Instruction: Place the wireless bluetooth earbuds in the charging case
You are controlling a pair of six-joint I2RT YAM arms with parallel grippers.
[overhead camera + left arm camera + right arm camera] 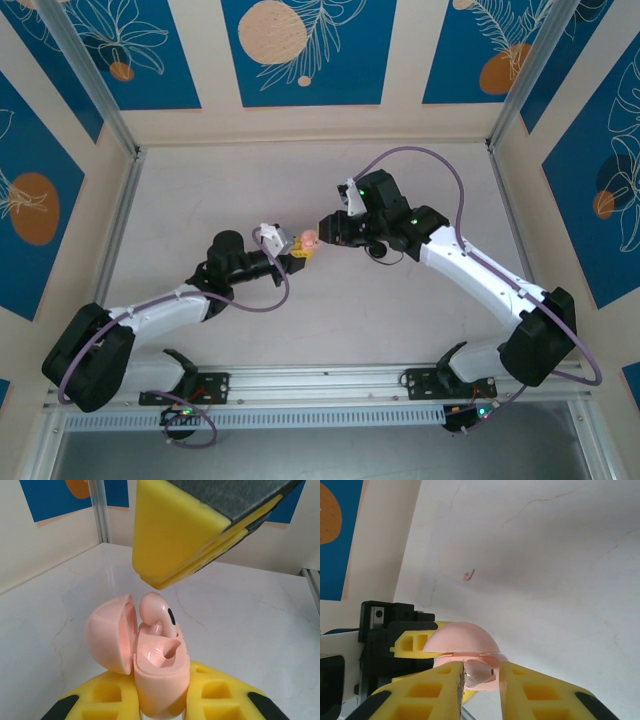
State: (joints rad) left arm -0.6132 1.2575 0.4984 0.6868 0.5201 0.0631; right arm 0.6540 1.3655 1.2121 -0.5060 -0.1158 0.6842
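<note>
Left gripper [159, 697] clamped on the open pink charging case [152, 672], low centre of its wrist view.
Right gripper [481, 680], bottom of its own view, hangs just over the case, fingers apart. One pink earbud [156, 611] stands in the far socket, seemingly not fully seated. The near socket [167, 652] is empty, so I judge the task roughly half done.

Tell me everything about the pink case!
The charging case is glossy pink plastic, standing upright, pinched between the left gripper's yellow fingers. Its round lid is swung open to one side. One pink earbud stands in one slot; the slot beside it is empty.
</note>
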